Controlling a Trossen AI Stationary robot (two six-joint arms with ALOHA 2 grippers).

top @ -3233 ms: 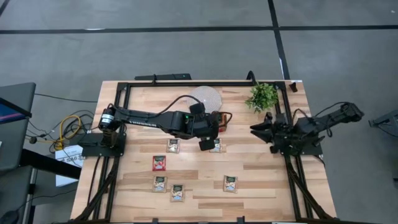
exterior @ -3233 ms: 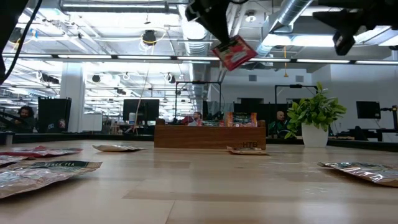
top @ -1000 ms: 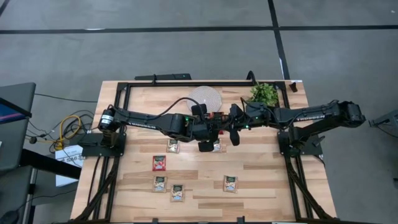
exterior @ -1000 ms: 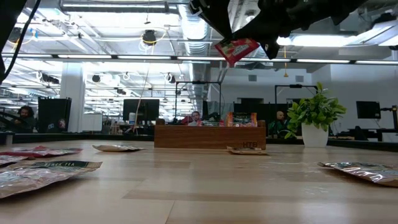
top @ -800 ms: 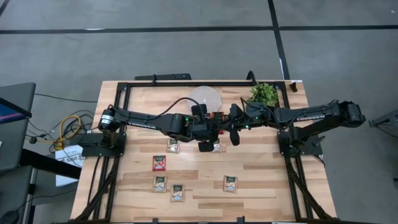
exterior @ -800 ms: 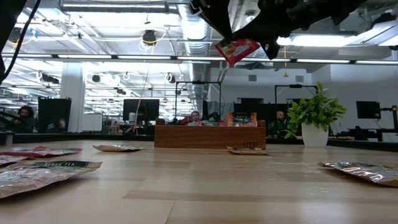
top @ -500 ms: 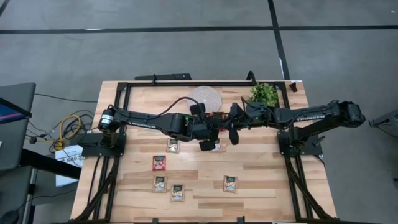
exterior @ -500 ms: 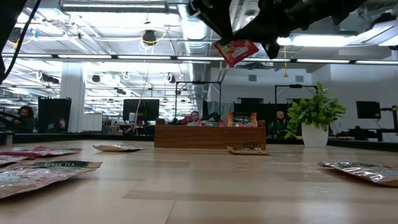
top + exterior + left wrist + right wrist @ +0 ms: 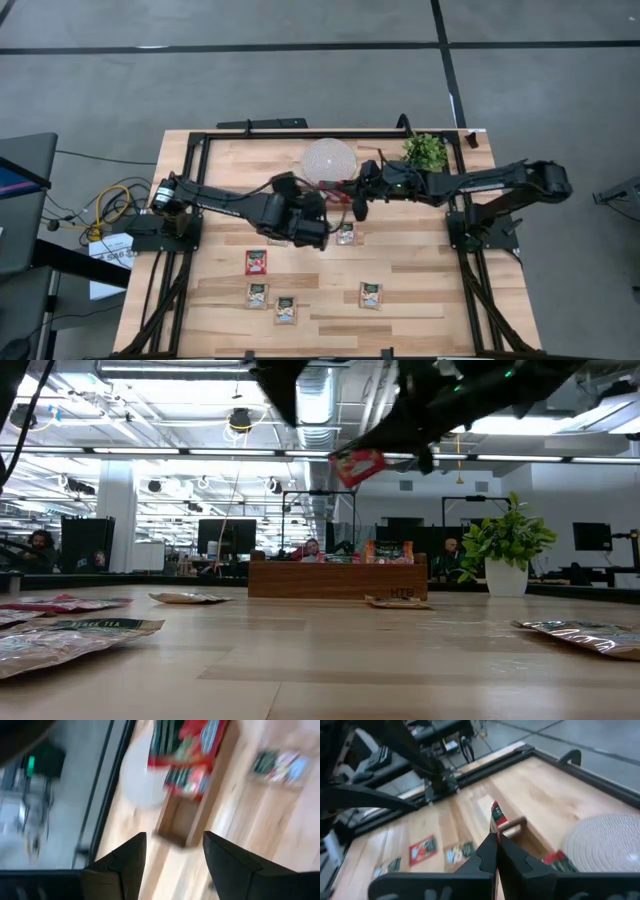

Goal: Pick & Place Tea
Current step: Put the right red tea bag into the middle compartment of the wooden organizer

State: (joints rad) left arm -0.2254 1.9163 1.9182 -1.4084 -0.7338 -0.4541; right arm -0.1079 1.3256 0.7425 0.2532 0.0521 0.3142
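A red tea sachet (image 9: 358,466) is held clamped in the right gripper (image 9: 494,836), raised above the wooden tray (image 9: 337,579); its print cannot be read. The left gripper (image 9: 172,850) is seen with jaws apart and empty. "TEA" is partly legible on a near sachet (image 9: 75,632) lying on the table (image 9: 330,670).

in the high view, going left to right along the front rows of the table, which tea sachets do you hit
red sachet → beige sachet → second beige sachet → far-right beige sachet
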